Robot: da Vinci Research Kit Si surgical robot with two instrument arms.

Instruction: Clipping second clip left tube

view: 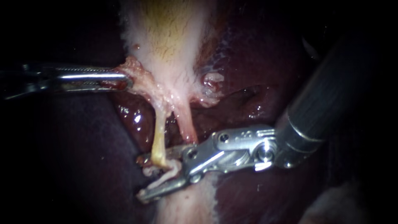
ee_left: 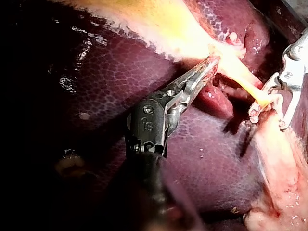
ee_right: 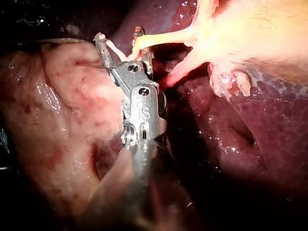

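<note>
The pale gallbladder (view: pixel 166 41) hangs down over the dark liver (view: pixel 257 62). Two tubes run down from it: the yellowish left tube (view: pixel 158 137) and a pinker right tube (view: pixel 187 124). My right instrument (view: pixel 141 177) comes in from the upper right. Its jaws stand open, one on each side of the left tube's lower end, with a pale strand (view: pixel 166 174) between them. The right wrist view shows the tube (ee_right: pixel 163 38) entering those jaws (ee_right: pixel 120 34). My left instrument (view: pixel 127 81) is shut on the reddish tissue at the gallbladder's edge (view: pixel 134 66), and the left wrist view shows this grip too (ee_left: pixel 211 62).
Pale fatty tissue (view: pixel 186 207) lies below the right instrument's jaws and fills one side of the right wrist view (ee_right: pixel 57 120). A small raw whitish patch (view: pixel 211 81) sits on the liver beside the right tube. Glistening liver (ee_left: pixel 120 96) lies below the left instrument's jaws.
</note>
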